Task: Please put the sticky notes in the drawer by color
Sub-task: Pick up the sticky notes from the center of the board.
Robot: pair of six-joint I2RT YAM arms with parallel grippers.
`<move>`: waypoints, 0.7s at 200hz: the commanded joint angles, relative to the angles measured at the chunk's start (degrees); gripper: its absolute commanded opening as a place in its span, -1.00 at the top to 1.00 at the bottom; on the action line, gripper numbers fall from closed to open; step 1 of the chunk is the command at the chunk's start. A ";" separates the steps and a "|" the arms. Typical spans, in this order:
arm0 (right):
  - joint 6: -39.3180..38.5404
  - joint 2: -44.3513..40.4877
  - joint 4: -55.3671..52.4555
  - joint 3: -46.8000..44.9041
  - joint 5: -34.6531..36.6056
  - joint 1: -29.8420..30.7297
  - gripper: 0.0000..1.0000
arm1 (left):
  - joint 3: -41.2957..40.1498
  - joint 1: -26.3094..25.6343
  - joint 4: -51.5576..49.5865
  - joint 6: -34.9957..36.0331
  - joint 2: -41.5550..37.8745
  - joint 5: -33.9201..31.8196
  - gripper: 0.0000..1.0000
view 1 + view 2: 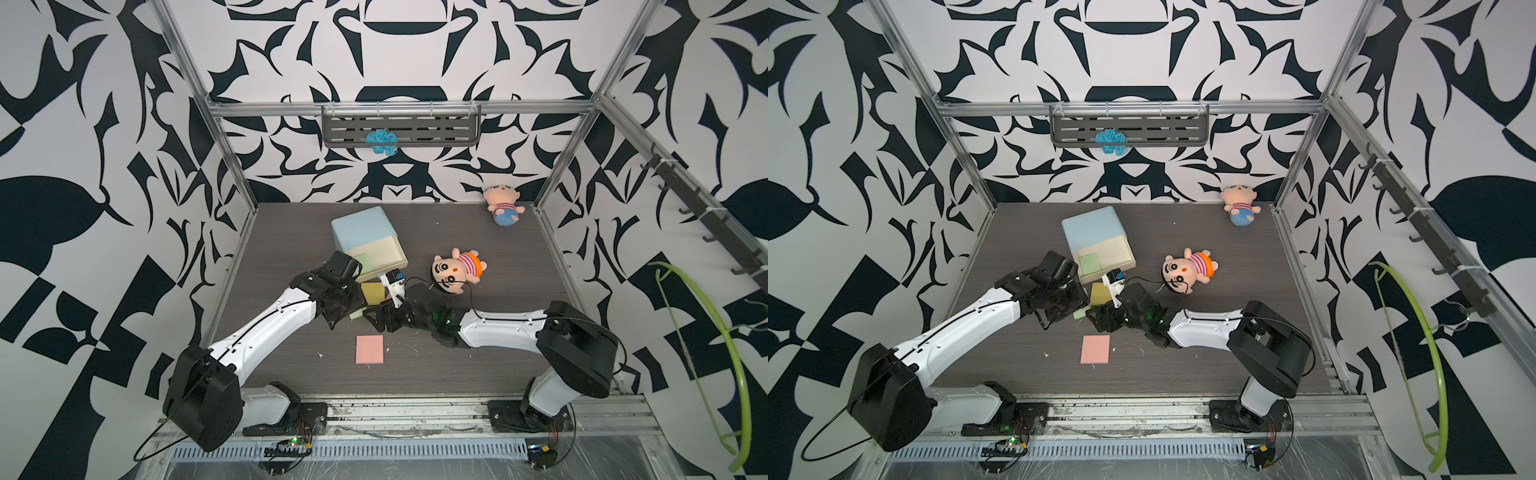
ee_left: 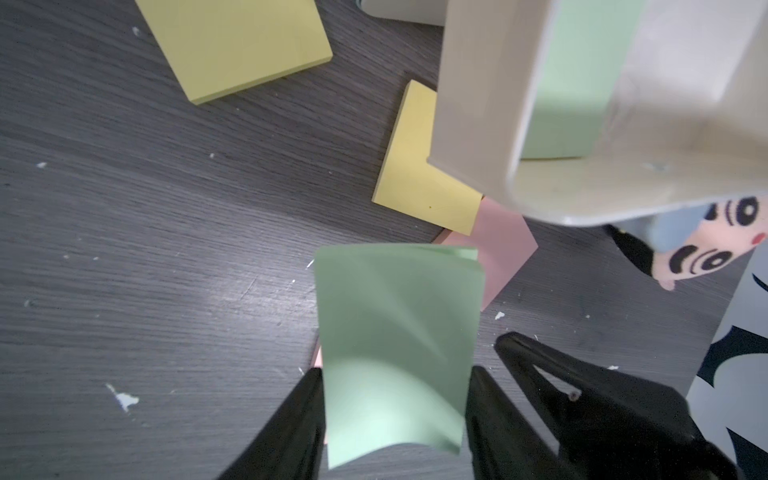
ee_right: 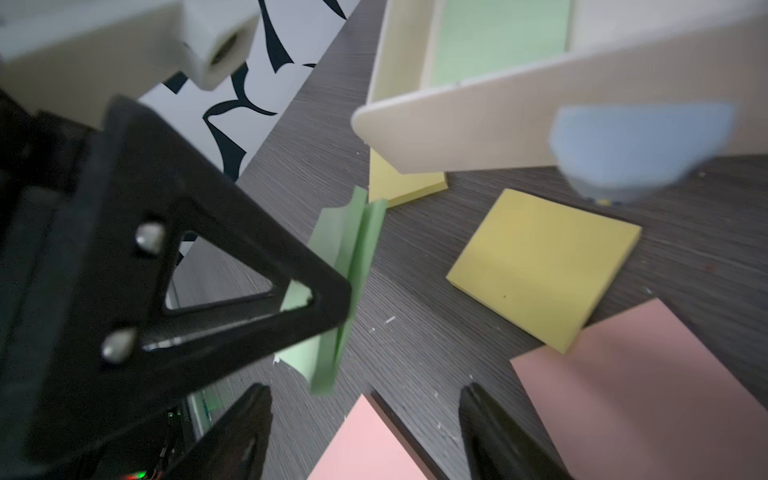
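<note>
The left pincer point(image 2: 395, 376) grips a green sticky pad point(image 2: 395, 307) by its near end between two black fingers point(image 2: 303, 415), the sheets bowed, above a dark wood-grain desk point(image 2: 166, 249). Beyond it a yellow pad point(image 2: 237, 41) lies flat, while a second yellow pad point(image 2: 415, 178), partly hidden by the open cream drawer point(image 2: 478, 104), overlaps a pink pad point(image 2: 505, 245). A second green pad point(image 2: 582, 83) rests inside the drawer, and a plush doll point(image 2: 715, 245) peeks out past its rim.

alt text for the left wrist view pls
The left gripper pinches a curling green sticky pad above a dark table. Beyond it lie two yellow pads and a pink pad, near an open cream drawer holding another green pad.
</note>
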 commanded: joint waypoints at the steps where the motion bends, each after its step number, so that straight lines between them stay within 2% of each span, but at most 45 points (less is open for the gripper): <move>1: 1.48 0.17 4.79 2.84 -1.33 0.46 -0.52 | 1.16 0.03 -0.26 -0.44 -1.04 1.41 -0.13; 11: 1.80 0.71 5.15 3.05 -1.69 0.41 -0.48 | 1.14 0.01 -0.07 -0.56 -1.04 1.82 -0.13; 22: 1.94 1.23 5.42 3.53 -1.97 0.46 -0.19 | 0.85 0.12 0.86 -0.56 -2.49 2.89 -0.13; 42: 1.86 1.43 5.40 4.01 -2.18 0.46 0.09 | 0.98 0.19 0.88 -0.71 -3.24 3.18 -0.13; 74: 1.86 1.30 4.93 4.09 -1.85 0.46 0.25 | 1.05 0.56 0.68 -0.67 -3.94 3.01 -0.13; 97: 1.95 0.92 4.63 3.89 -1.80 0.46 0.54 | 1.29 0.60 0.33 -0.39 -3.97 2.55 -0.13; 140: 2.30 0.00 3.44 3.96 -2.08 0.46 0.91 | 0.63 0.78 1.27 -0.41 -4.11 2.78 -0.18</move>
